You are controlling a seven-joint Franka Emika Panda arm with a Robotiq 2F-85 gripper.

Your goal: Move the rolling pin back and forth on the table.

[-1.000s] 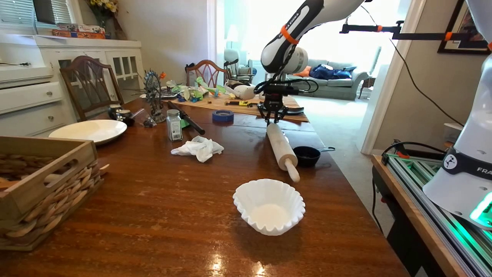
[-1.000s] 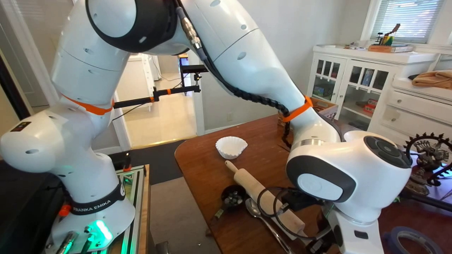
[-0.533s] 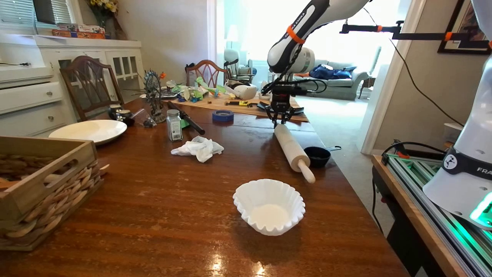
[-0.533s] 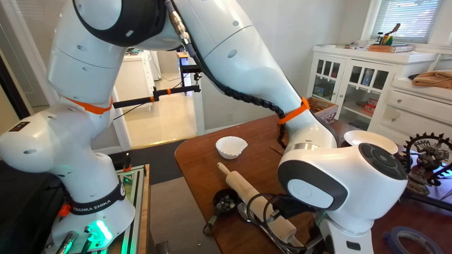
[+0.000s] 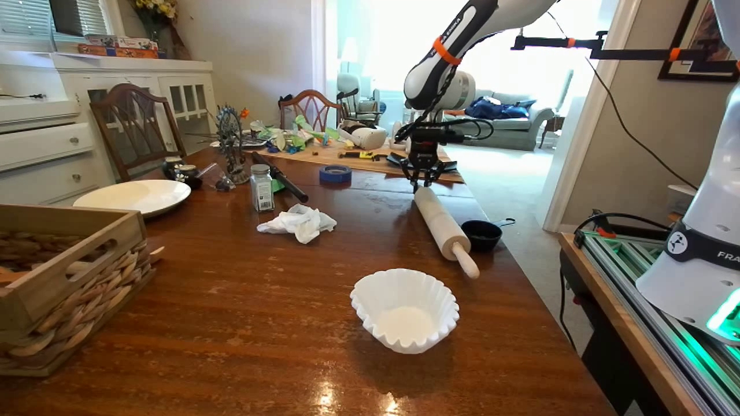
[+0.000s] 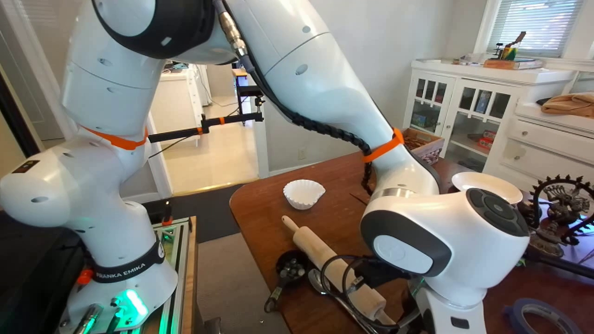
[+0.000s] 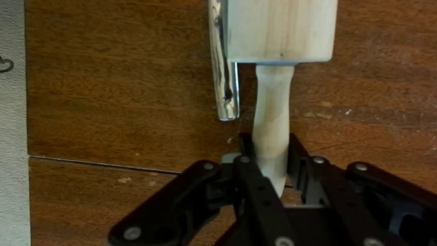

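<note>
Wooden rolling pin point(image 5: 442, 223) on table point(image 5: 243, 323), handle point(image 7: 272, 123) clamped in gripper point(image 7: 270, 147). Beside pin: black pan point(image 5: 484, 242), greyish shapes point(image 6: 292, 269) inside. Near pin's opposite end point(image 5: 466, 263): white fluted bowl point(image 5: 404, 289). Well apart: basket point(image 5: 98, 300), contents unclear.

I count one pin point(image 5: 442, 222), one small pan point(image 5: 483, 235), one spoon point(image 6: 317, 281), one bowl point(image 5: 404, 312), one tape roll point(image 5: 335, 174), one basket point(image 5: 110, 289).
</note>
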